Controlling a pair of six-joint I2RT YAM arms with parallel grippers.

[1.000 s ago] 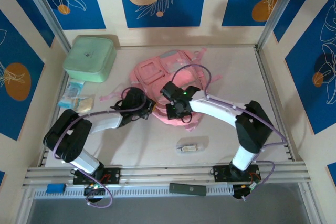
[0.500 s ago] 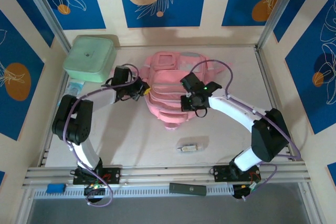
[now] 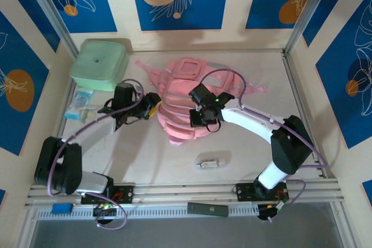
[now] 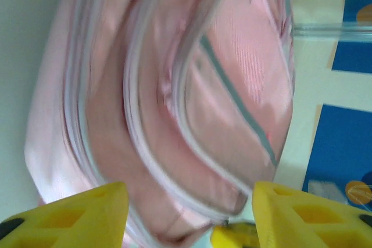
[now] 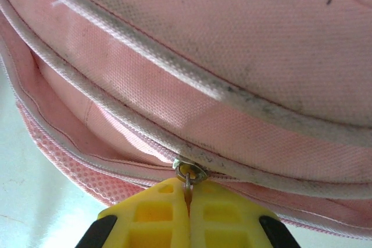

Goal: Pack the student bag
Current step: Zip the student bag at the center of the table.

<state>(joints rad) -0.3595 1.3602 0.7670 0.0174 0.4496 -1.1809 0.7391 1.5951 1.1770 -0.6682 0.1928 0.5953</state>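
Pink student bag [image 3: 174, 114], contents hidden; right gripper [image 5: 187, 194] pinches its zipper pull [image 5: 188, 172].

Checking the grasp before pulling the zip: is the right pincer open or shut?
Shut. The right pincer has its yellow fingers pressed together on the metal zipper pull at a seam of the student bag.

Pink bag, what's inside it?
Nothing inside shows. The student bag shows only its pink outer fabric; the right gripper pinches a zip pull. Whatever is inside is covered.
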